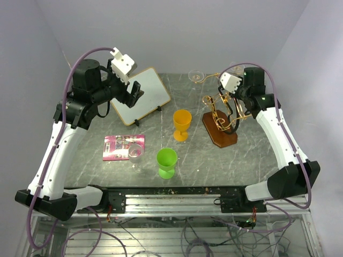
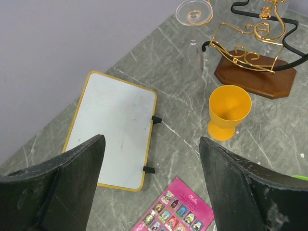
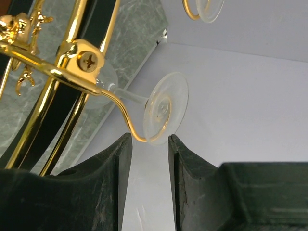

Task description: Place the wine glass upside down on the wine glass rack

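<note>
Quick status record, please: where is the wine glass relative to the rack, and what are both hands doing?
wine glass: foot hooked on a gold wire arm of the wine glass rack, stem running back toward the rack
right hand: at the lower edge of the foot, jaws slightly parted; contact unclear
left hand: wide open, empty, above the whiteboard
spare wine glasses: one beyond the rack, one upright beside the pink card
</note>
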Action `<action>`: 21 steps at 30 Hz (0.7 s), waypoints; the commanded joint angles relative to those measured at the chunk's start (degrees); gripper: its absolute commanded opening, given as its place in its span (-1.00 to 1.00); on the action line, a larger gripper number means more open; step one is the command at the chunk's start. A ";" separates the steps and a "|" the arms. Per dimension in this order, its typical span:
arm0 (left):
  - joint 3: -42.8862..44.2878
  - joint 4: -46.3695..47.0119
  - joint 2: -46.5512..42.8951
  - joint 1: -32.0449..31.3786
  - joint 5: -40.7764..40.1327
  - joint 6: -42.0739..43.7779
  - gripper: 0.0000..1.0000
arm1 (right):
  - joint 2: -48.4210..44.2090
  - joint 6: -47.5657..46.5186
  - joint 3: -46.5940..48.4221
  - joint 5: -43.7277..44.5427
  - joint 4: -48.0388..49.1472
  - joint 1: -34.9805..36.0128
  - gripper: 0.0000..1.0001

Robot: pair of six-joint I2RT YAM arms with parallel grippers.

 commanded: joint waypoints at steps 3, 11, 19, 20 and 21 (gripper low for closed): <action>-1.56 2.32 -1.78 0.61 -0.71 1.07 0.80 | -2.93 2.69 0.90 -3.96 -3.17 0.24 -0.24; -5.30 -1.88 -1.71 0.63 -1.97 5.88 0.79 | -6.67 4.97 0.83 -5.61 -4.02 0.26 -0.16; -10.06 -19.07 -0.80 -0.27 2.99 19.19 0.72 | -8.81 8.24 4.07 -5.66 -6.60 0.01 -0.07; -11.09 -20.47 -1.13 -0.68 2.94 20.47 0.70 | -8.71 9.39 5.03 -5.84 -7.03 -0.04 -0.04; -12.26 -21.91 -1.71 -1.03 2.65 21.68 0.70 | -8.56 10.16 5.99 -6.18 -7.31 -0.16 0.00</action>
